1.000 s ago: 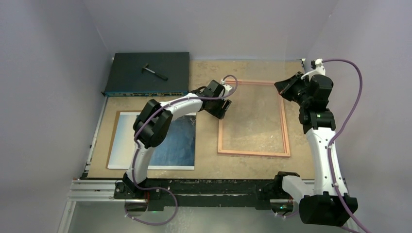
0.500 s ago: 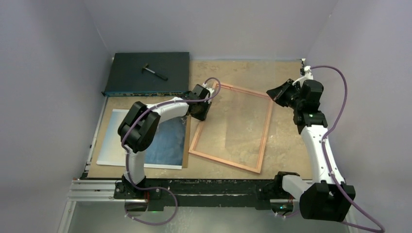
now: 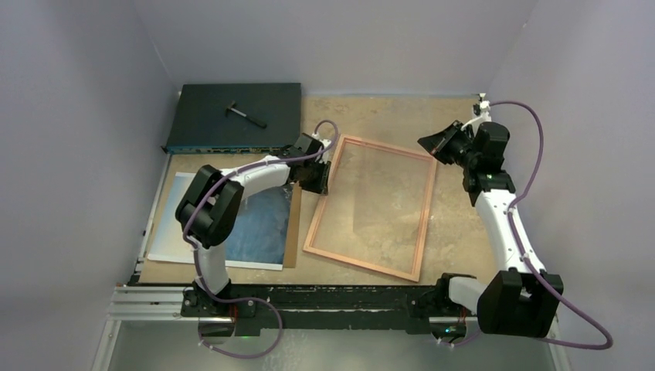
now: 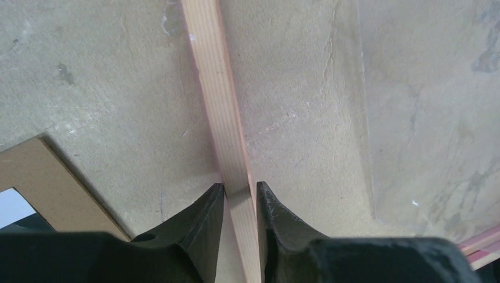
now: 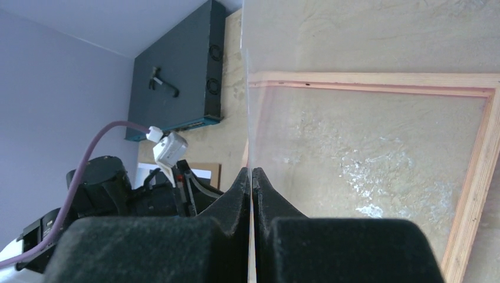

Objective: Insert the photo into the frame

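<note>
The frame, tan-pink rails up, lies tilted mid-table. My left gripper is shut on its left rail; in the left wrist view the fingertips pinch the rail. My right gripper is at the frame's far right corner. In the right wrist view it is shut on a thin clear pane seen edge-on, above the frame. The photo, dark blue with a pale border, lies at the left, partly under my left arm.
A flat brown backing board lies under the photo, its right edge close to the frame. A dark electronics box with a small tool on it sits at the back left. Walls close in on both sides.
The frame has slid left and turned clockwise, held by my left gripper, which moved left with it. The photo and backing board have shifted left and rotated slightly.
</note>
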Controlling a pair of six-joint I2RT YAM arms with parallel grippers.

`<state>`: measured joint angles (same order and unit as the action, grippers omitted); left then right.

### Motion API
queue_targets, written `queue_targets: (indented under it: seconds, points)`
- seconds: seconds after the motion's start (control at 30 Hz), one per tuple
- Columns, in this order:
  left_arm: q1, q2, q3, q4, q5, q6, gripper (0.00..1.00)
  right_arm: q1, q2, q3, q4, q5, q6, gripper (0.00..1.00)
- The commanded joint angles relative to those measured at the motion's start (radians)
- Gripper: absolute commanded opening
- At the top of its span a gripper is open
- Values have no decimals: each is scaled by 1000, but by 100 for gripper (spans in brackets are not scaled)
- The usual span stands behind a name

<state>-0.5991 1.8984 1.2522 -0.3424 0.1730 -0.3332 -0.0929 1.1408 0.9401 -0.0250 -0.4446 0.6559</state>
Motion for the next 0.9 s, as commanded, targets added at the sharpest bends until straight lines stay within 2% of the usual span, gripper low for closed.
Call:
queue_targets:
  seconds: [0.0,0.27,0.53,0.87]
  points:
    - [47,-49,-16,53,82,-73,22,-4,31,3,75,-23,38,0]
    - [53,-29,-39,75,94,-84,19,1,102,12,78,10,4,0]
    - [53,-90,-104,112,129,-97,19,25,199,34,98,28,-9,0]
    - [57,-174,-184,171,151,-127,19,156,337,128,117,86,-5,0]
